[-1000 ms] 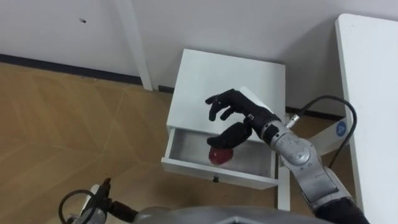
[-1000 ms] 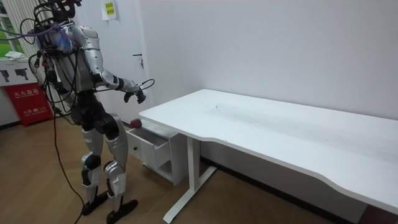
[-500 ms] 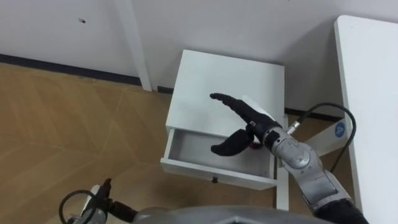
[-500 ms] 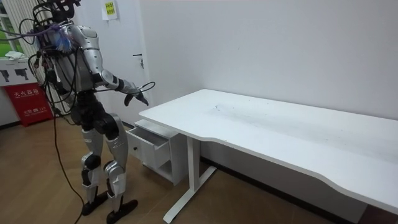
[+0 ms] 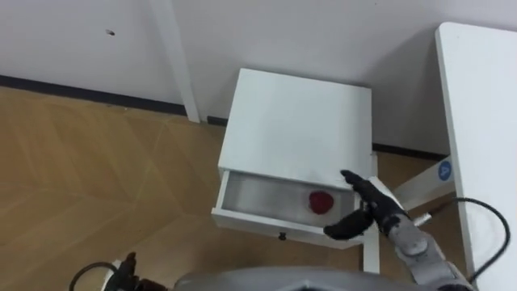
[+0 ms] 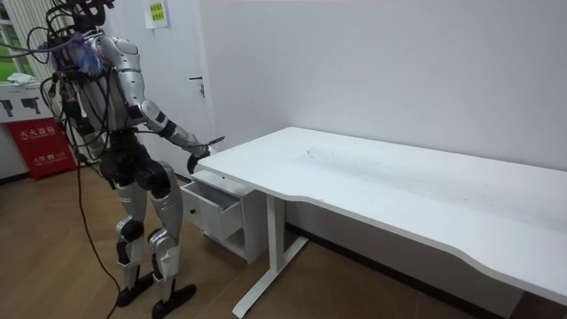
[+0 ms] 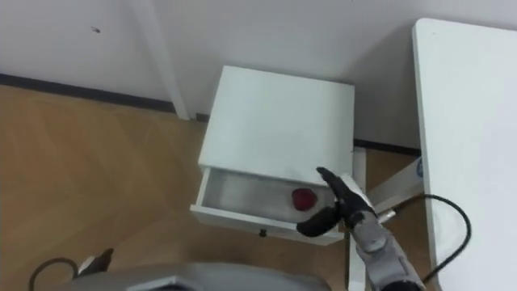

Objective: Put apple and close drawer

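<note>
Floor (image 5: 97, 162): light wood, laid in a slanted pattern, left of and before the cabinet.
Cabinet (image 5: 299, 121): white, low, set against the wall, with a flat bare top; just left of the bench leg.
Drawer (image 5: 258, 198): top one, pulled out toward the robot, white inside; small dark knob (image 5: 282, 237) at the middle of its front panel.
Apple (image 5: 321, 201): red, lying on the drawer floor in the right half, near the back. Round from above, so no long axis to tell; stem end too small to make out. Apart from the hand.
Right hand (image 5: 373, 212): dark, above the drawer's right front corner, holding nothing. Fingers (image 5: 352, 178) straight and close together, pointing up and left toward the cabinet top; thumb stretched wide of them, pointing left.
Bench (image 5: 485, 121): white, along the right edge, top bare.
Stance (room view): upright at the room view's left, facing the cabinet, right arm reaching forward and down over the open drawer.
</note>
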Controlling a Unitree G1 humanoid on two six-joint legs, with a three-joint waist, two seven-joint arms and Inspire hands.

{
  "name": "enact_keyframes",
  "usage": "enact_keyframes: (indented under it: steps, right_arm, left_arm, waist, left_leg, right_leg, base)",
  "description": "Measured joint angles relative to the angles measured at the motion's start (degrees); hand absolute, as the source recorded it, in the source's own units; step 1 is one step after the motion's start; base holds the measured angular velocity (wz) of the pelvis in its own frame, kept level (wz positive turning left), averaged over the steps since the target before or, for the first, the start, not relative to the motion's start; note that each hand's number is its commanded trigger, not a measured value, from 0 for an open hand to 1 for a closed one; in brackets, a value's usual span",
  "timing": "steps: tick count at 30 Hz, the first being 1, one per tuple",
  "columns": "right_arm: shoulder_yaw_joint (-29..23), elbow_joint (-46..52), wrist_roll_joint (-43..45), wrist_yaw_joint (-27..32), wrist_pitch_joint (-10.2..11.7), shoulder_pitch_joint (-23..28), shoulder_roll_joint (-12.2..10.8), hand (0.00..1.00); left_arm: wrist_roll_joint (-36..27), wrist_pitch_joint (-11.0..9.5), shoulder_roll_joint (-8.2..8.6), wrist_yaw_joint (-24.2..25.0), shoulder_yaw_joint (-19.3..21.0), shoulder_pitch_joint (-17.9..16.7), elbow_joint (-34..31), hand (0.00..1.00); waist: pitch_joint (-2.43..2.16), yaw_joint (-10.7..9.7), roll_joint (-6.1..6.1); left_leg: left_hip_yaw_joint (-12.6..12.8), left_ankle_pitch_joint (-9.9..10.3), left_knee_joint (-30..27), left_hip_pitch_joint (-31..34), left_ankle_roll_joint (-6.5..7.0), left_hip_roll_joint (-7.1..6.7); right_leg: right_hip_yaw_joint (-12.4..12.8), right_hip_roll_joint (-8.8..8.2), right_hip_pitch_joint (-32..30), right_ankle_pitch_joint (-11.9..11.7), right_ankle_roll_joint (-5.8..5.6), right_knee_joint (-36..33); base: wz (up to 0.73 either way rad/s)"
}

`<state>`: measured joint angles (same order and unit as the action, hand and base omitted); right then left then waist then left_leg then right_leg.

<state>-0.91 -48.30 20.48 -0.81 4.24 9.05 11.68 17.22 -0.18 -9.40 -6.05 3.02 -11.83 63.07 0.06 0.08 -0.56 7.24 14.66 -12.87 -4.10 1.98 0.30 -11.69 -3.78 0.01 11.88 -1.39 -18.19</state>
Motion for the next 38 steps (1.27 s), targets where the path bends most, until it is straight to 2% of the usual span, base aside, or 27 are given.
enact_keyframes:
  steps: [1,2,3,4,5,6,7,8,10,11,12,13,14,15,17,18,20,22,24,28,33,35,38]
  right_arm:
    - [-2.5,-4.3,0.6,1.8,-0.1,0.0,1.2,0.0]
    - [-3.6,-8.3,1.9,3.4,-0.3,0.7,2.3,0.0]
    - [-4.1,-9.8,2.6,4.0,-0.7,1.4,2.6,0.0]
    - [-4.8,-12.6,3.5,5.0,-1.7,1.9,3.0,0.0]
    - [-4.9,-14.7,3.3,5.2,-2.6,2.1,3.0,0.0]
    - [-4.9,-15.1,3.3,5.1,-2.6,1.9,2.9,0.0]
    - [-4.9,-15.9,3.0,4.9,-2.3,1.9,2.7,0.0]
    - [-4.9,-16.4,1.8,4.9,-2.3,2.6,2.8,0.0]
    - [-4.7,-18.3,0.4,4.9,-2.6,3.3,2.6,0.0]
    - [-4.6,-18.5,0.1,4.8,-3.0,3.6,2.6,0.0]
    - [-4.6,-18.5,-0.5,4.8,-3.8,4.0,2.6,0.0]
    - [-4.6,-18.5,-1.1,4.8,-4.5,4.4,2.5,0.0]
    - [-4.7,-18.5,-1.5,4.8,-4.7,4.4,2.4,0.0]
    - [-4.7,-18.5,-1.5,4.8,-4.7,4.5,2.4,0.0]
    - [-4.9,-18.5,-0.6,5.2,-4.8,4.2,2.1,0.0]
    - [-4.9,-18.5,-0.3,5.3,-4.8,3.9,2.0,0.0]
    - [-4.7,-18.9,-0.3,6.0,-4.1,2.8,1.5,0.0]
    - [-4.7,-19.0,-0.3,6.6,-3.6,1.9,1.5,0.0]
    - [-5.0,-19.0,-0.3,7.4,-3.3,1.4,1.5,0.0]
    - [-5.0,-19.2,-0.3,7.1,-3.4,0.9,1.0,0.0]
    - [-4.9,-19.7,-0.3,4.9,-4.8,1.6,0.6,0.0]
    - [-4.9,-20.5,-0.3,3.6,-5.3,1.6,0.1,0.0]
    - [-4.9,-20.9,-0.4,1.8,-5.7,1.7,-0.5,0.0]
  left_arm:
    - [0.9,0.5,0.17,0.1,0.3,0.4,0.5,0.0]
    - [1.4,0.7,-0.33,0.1,0.8,0.7,0.7,0.0]
    - [1.6,0.7,-0.64,0.1,1.3,1.2,0.8,0.0]
    - [1.7,0.8,-1.02,0.1,1.6,1.9,1.1,0.0]
    - [1.7,0.6,-1.52,0.2,1.2,1.7,1.9,0.0]
    - [1.6,0.6,-2.06,0.3,1.2,1.9,2.4,0.0]
    - [1.4,1.4,-2.9,0.4,1.2,2.0,3.0,0.0]
    - [1.5,2.0,-3.13,0.5,1.1,2.1,3.0,0.0]
    - [1.5,2.9,-3.38,0.5,1.2,1.9,2.8,0.0]
    - [1.6,2.9,-3.38,0.5,1.2,1.5,2.7,0.0]
    - [1.7,2.8,-3.35,0.5,1.3,0.3,2.3,0.0]
    - [1.8,2.8,-3.41,0.5,1.4,-0.8,2.0,0.0]
    - [1.7,2.9,-3.6,0.5,1.4,-2.1,2.0,0.0]
    - [1.6,3.0,-3.62,0.5,1.4,-2.8,1.9,0.0]
    - [1.4,3.7,-3.57,0.5,1.7,-3.6,1.8,0.0]
    - [1.2,3.7,-3.55,0.4,1.8,-3.5,1.7,0.0]
    - [0.8,3.4,-3.6,-0.2,1.8,-2.2,1.7,0.0]
    - [0.9,2.7,-3.33,-1.0,1.9,-1.8,1.7,0.0]
    - [0.9,2.4,-2.84,-1.1,1.9,-1.1,1.7,0.0]
    - [0.9,2.2,-2.58,-1.2,1.7,1.2,1.6,0.0]
    - [1.1,2.7,-1.47,-1.2,1.7,1.2,1.4,0.0]
    - [1.1,2.8,-1.38,-1.2,1.8,1.0,1.4,0.0]
    - [1.1,3.8,-1.25,-1.0,1.9,0.4,1.4,0.0]
  waist:
    - [-0.1,-1.2,0.83]
    - [-0.18,-2.2,0.89]
    - [-0.39,-2.2,0.77]
    - [-0.32,-2.0,1.53]
    - [-0.31,-2.0,3.52]
    - [0.18,-2.1,3.0]
    - [0.42,-3.2,3.85]
    - [0.53,-4.1,5.12]
    - [0.53,-4.7,5.63]
    - [0.51,-4.6,5.57]
    - [0.49,-4.7,5.42]
    - [0.5,-4.7,5.38]
    - [0.6,-4.6,4.78]
    - [0.67,-4.4,4.41]
    - [0.37,-2.5,2.15]
    - [0.42,-2.1,1.61]
    - [0.09,-1.1,-0.29]
    - [-0.05,-0.4,-1.63]
    - [-0.04,-0.4,-1.75]
    - [-0.06,-1.3,-0.44]
    - [0.05,-1.4,1.02]
    - [0.06,-1.4,1.09]
    - [0.02,-1.5,0.52]
  left_leg:
    - [1.8,0.1,-0.6,0.7,0.47,-0.38]
    - [3.1,0.1,-0.7,0.5,1.6,-1.49]
    - [3.3,0.3,-1.1,0.2,2.1,-2.05]
    - [3.4,0.9,-3.4,0.4,3.21,-1.87]
    - [3.7,1.8,-5.4,1.2,4.34,-0.97]
    - [3.7,2.4,-6.3,1.9,4.87,-0.93]
    - [3.3,3.4,-8.7,3.6,5.41,-0.64]
    - [2.8,4.0,-10.3,4.9,5.58,0.33]
    - [2.3,4.2,-11.0,5.8,5.5,0.59]
    - [2.3,4.1,-11.0,5.8,5.51,0.45]
    - [2.4,4.2,-11.1,5.6,5.62,0.18]
    - [2.5,4.2,-11.1,5.4,5.72,0.15]
    - [2.5,4.3,-10.8,5.0,5.73,0.03]
    - [2.5,4.3,-10.4,4.8,5.71,-0.05]
    - [3.7,3.4,-8.3,4.5,5.17,-0.25]
    - [3.7,3.0,-7.7,4.4,4.88,-0.25]
    - [4.5,1.4,-4.7,3.8,3.86,-0.16]
    - [5.2,1.1,-3.7,3.2,3.2,-0.01]
    - [5.2,1.5,-3.7,2.6,2.54,0.47]
    - [5.1,1.2,-2.3,2.2,1.38,1.05]
    - [5.2,0.8,-0.5,1.0,0.91,1.06]
    - [5.3,0.7,0.1,0.7,0.81,1.04]
    - [5.3,0.5,0.6,0.4,0.67,1.08]
  right_leg:
    - [0.3,-1.5,-4.4,0.3,-0.35,-9.4]
    - [1.4,-3.76,-10.4,-0.8,-0.73,-21.4]
    - [2.5,-4.95,-13.8,-2.9,-0.91,-27.7]
    - [5.5,-5.58,-20.4,-11.9,-1.48,-37.4]
    - [7.5,-4.9,-26.3,-20.9,-1.32,-46.0]
    - [8.4,-4.97,-30.3,-19.9,-1.12,-53.5]
    - [8.8,-5.18,-36.8,-16.2,-0.28,-68.9]
    - [8.1,-4.81,-40.7,-13.0,-0.22,-77.5]
    - [8.2,-5.3,-42.3,-10.0,-0.29,-80.4]
    - [8.6,-5.38,-41.7,-9.4,-0.46,-79.1]
    - [8.7,-6.03,-38.6,-8.7,-0.8,-73.1]
    - [8.2,-6.25,-33.1,-8.3,-1.36,-62.6]
    - [8.0,-5.76,-26.4,-7.7,-2.2,-49.2]
    - [7.9,-5.39,-22.5,-7.4,-2.58,-42.6]
    - [6.4,-4.31,-10.6,-5.2,-2.9,-20.6]
    - [6.1,-3.61,-8.1,-4.0,-2.92,-15.7]
    - [4.2,-2.1,-1.6,-3.7,-2.77,-0.3]
    - [4.1,-1.42,1.1,-4.2,-2.8,5.5]
    - [4.3,-0.71,2.6,-4.3,-2.85,7.8]
    - [4.4,0.13,3.0,-4.3,-2.71,8.5]
    - [4.6,0.49,2.9,-4.0,-2.37,8.6]
    - [4.6,0.51,2.9,-3.9,-2.24,8.6]
    - [4.5,0.6,3.0,-3.7,-2.13,8.6]
  base:
    - [0.43]
    - [0.45]
    - [0.36]
    - [0.0]
    - [-0.23]
    - [-0.25]
    - [-0.04]
    - [0.14]
    - [0.18]
    - [0.07]
    - [0.0]
    - [0.0]
    - [0.0]
    - [-0.09]
    - [-0.28]
    - [-0.34]
    - [-0.21]
    - [-0.27]
    - [-0.18]
    - [-0.05]
    - [-0.1]
    - [-0.02]
    - [0.0]
